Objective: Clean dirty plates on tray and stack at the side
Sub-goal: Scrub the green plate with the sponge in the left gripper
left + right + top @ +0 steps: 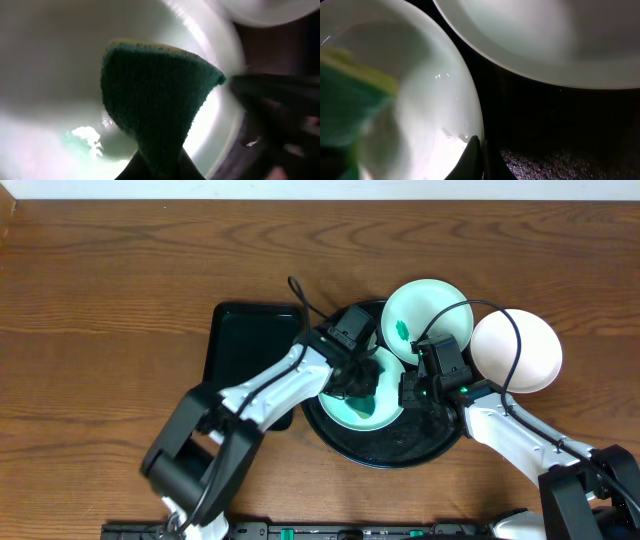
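The round black tray [400, 448] holds a mint-green plate [390, 415] at its front. A second mint plate [432, 308] with a small green smear [402, 331] rests tilted on the tray's far rim. The white plate [520, 350] lies on the table to the right. My left gripper [357, 375] is shut on a dark green sponge [155, 100] pressed into the front mint plate [45, 75]. My right gripper [408, 388] is shut on that plate's right rim [470, 105], one finger inside, one outside.
A smaller rectangular black tray [245, 345] lies left of the round tray, under my left arm. Cables loop over both wrists. Bare wooden table stretches to the left and far side.
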Robot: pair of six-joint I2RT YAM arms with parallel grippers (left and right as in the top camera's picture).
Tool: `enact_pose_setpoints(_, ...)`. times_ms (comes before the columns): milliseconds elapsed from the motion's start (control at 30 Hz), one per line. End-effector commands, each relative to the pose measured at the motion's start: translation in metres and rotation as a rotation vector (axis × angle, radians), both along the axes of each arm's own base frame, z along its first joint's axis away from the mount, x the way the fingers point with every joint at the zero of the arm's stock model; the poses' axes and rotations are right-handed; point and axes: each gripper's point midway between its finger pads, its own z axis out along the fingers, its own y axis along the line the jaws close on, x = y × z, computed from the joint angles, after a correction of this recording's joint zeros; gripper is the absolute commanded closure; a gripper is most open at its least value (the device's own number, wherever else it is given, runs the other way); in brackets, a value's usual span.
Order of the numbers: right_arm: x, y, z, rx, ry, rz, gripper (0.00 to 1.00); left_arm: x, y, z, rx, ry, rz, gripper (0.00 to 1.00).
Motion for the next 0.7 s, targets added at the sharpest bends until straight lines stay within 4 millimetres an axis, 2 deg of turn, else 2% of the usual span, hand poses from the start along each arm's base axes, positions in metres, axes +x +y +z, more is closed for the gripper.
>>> enact_pose_setpoints(0, -0.005, 0.004, 0.000, 0.024, 0.015, 0.013, 0.99, 0.013, 0.008, 0.023, 0.003, -0.091, 0.022, 0.92)
enact_pose_setpoints(300, -0.005, 0.004, 0.000, 0.024, 0.014, 0.013, 0.99, 0.025, 0.035, 0.012, 0.154, -0.149, 0.081, 0.93)
enact_pose_setpoints(667, -0.005, 0.004, 0.000, 0.024, 0.015, 0.013, 0.99, 0.021, 0.042, -0.016, 0.200, -0.061, 0.156, 0.92)
